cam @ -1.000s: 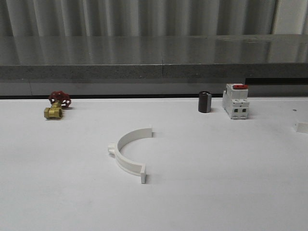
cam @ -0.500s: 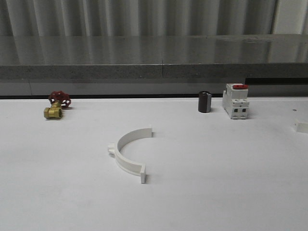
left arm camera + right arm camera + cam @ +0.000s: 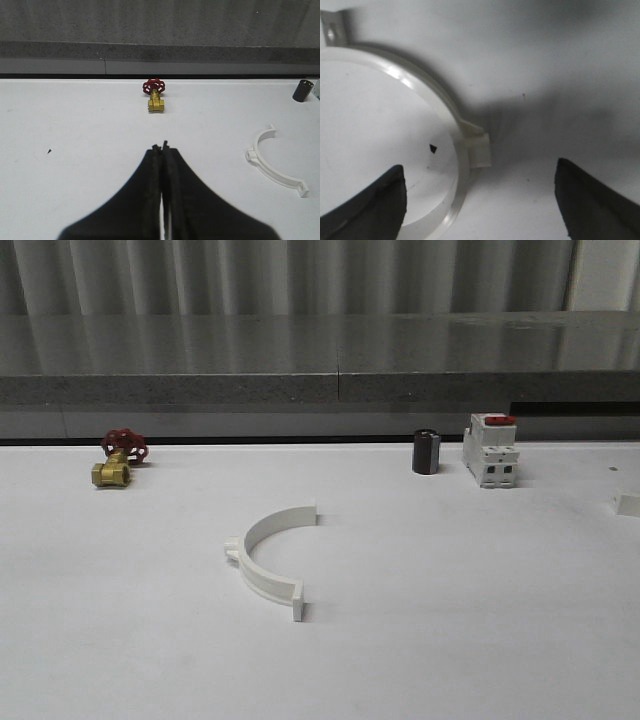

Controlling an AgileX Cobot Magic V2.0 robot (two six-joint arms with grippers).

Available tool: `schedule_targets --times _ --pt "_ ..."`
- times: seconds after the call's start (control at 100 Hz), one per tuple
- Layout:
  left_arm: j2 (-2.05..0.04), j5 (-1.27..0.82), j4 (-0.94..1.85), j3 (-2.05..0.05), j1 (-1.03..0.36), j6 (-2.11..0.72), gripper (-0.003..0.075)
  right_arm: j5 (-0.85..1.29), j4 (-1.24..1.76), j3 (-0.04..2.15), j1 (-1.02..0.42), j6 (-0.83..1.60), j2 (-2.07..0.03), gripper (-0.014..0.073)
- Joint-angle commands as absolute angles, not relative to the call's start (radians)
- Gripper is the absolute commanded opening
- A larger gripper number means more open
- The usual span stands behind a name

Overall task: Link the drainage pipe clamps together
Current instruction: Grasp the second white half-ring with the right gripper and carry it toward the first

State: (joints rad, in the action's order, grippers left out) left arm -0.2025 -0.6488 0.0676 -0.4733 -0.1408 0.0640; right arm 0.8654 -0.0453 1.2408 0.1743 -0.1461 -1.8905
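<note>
One white drainage pipe clamp half (image 3: 268, 558) lies flat in the middle of the white table, its curve bulging left; the left wrist view shows it too (image 3: 272, 165). My left gripper (image 3: 161, 147) hovers over bare table, shut with nothing between its fingers, well to the left of that half. In the right wrist view a second clamp half (image 3: 445, 107) lies close below my right gripper (image 3: 481, 205). That gripper is open, its fingers (image 3: 375, 200) either side of the arc near its small outer tab (image 3: 479, 147). It touches nothing.
A brass valve with a red handwheel (image 3: 118, 458) stands at the back left. A black cylinder (image 3: 426, 452) and a white breaker with a red switch (image 3: 490, 450) stand at the back right. A small white piece (image 3: 627, 504) is cut off by the right edge.
</note>
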Motion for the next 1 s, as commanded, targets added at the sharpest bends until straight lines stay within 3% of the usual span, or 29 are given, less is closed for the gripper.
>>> schedule_targets --times 0.0,0.16,0.35,0.42,0.68,0.99 --pt "-0.213 -0.573 0.072 -0.498 -0.140 0.073 -0.0020 0.870 -0.047 1.279 0.179 -0.141 -1.872 0.0601" --pt "-0.213 -0.573 0.072 -0.498 -0.140 0.073 -0.0020 0.874 -0.047 1.294 0.179 -0.141 -1.896 0.0538" --pt "-0.213 -0.573 0.072 -0.498 -0.140 0.073 -0.0020 0.879 -0.047 1.297 0.179 -0.141 -1.898 0.0193" --pt "-0.213 -0.573 0.072 -0.498 -0.140 0.073 -0.0020 0.878 -0.047 1.297 0.179 -0.141 -1.898 0.0115" --pt "-0.213 -0.573 0.072 -0.498 -0.140 0.073 -0.0020 0.882 -0.050 1.297 0.136 -0.141 -1.847 0.0097" --pt "-0.213 -0.573 0.072 -0.498 -0.140 0.073 -0.0020 0.938 -0.069 1.297 -0.059 -0.269 -1.758 0.0097"
